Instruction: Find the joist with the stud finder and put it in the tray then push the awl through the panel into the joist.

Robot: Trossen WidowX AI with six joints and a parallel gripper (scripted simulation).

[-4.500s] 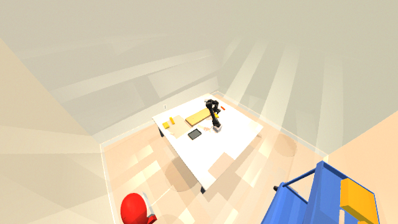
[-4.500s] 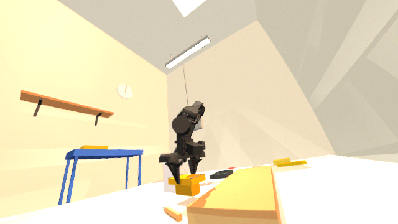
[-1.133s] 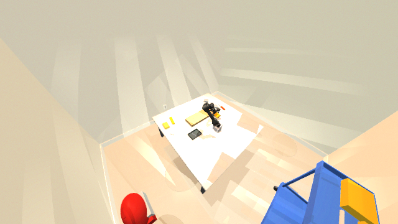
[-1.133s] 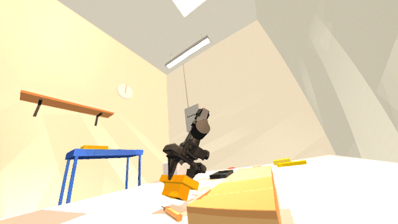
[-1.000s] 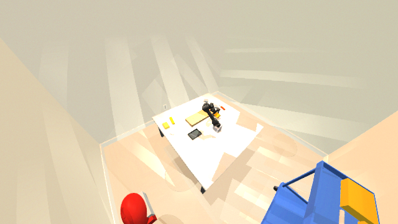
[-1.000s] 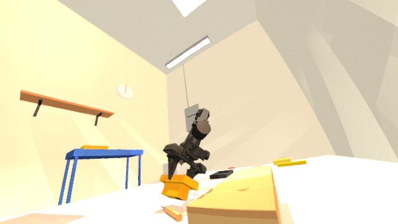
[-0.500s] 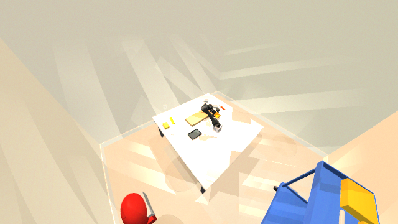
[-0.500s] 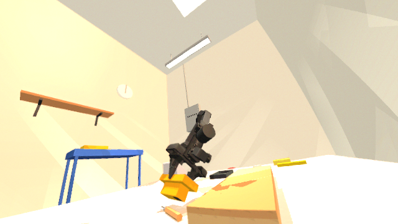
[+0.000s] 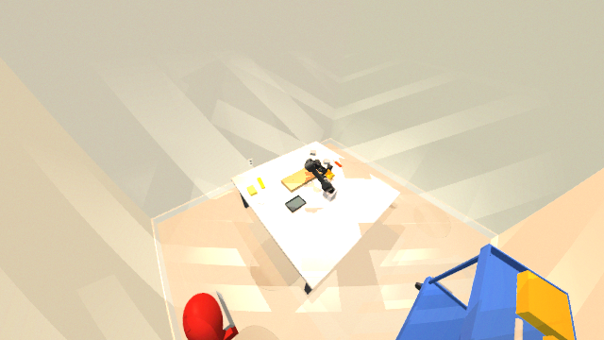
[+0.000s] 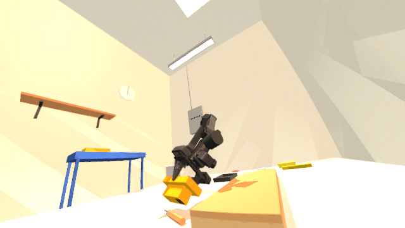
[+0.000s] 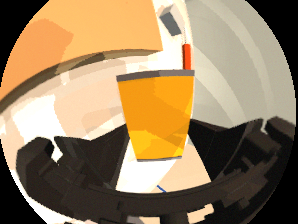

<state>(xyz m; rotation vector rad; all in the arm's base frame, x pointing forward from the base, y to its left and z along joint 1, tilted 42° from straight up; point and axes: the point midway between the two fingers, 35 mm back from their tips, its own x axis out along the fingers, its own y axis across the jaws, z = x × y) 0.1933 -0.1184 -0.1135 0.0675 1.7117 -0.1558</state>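
Observation:
The gripper (image 10: 186,181) (image 11: 159,125) is shut on the orange-yellow stud finder (image 9: 329,175) (image 10: 178,192) (image 11: 156,110). It holds the stud finder tilted above the table, just off one end of the wooden floor panel (image 9: 295,184) (image 10: 240,202) (image 11: 110,25). No lit display on the stud finder can be made out. The awl (image 10: 176,217), with an orange handle and a thin tip, lies on the table near that panel end in the exterior view. The dark tray (image 9: 295,204) (image 10: 225,177) stands on the far side of the panel from the exterior view. The joist is hidden.
Two yellow pieces (image 9: 252,190) (image 9: 260,182) (image 10: 297,166) lie past the panel's other end. A red-orange bar (image 9: 338,164) (image 11: 186,57) and a grey block (image 11: 171,22) lie near the arm; whether the bar is the awl is unclear.

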